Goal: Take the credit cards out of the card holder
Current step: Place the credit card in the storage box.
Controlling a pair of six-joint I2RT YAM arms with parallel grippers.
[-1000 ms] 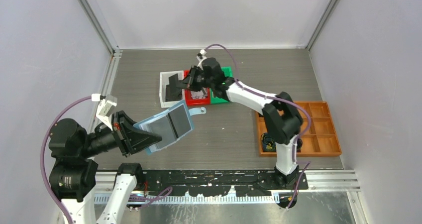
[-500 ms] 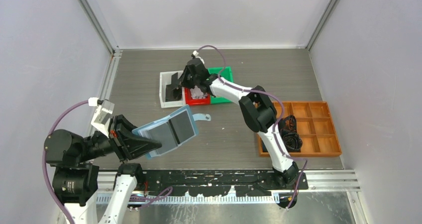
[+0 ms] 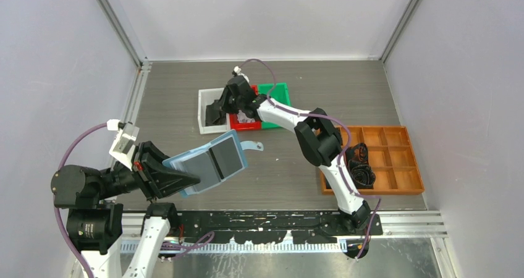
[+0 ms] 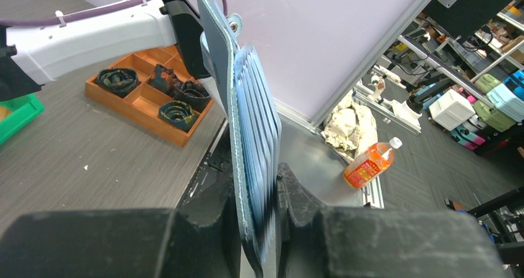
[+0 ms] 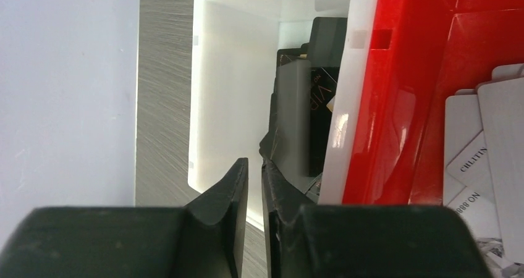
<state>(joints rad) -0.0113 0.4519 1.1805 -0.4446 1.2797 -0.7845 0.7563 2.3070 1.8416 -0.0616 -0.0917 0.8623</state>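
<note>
While left claw clamps: wallet, on edge, straight ahead.
Right claw: barely parted, empty; grey card just ahead, wallet well behind.

Bare table lies open between the raised card holder and orange tray, though the right arm crosses it.

We see blue card holder open, tilted, up in air, snap tab sticking out far side. We see left gripper pinch its near edge. Black cards and one grey card stand in white bin. Pale cards lie in red bin.
</note>
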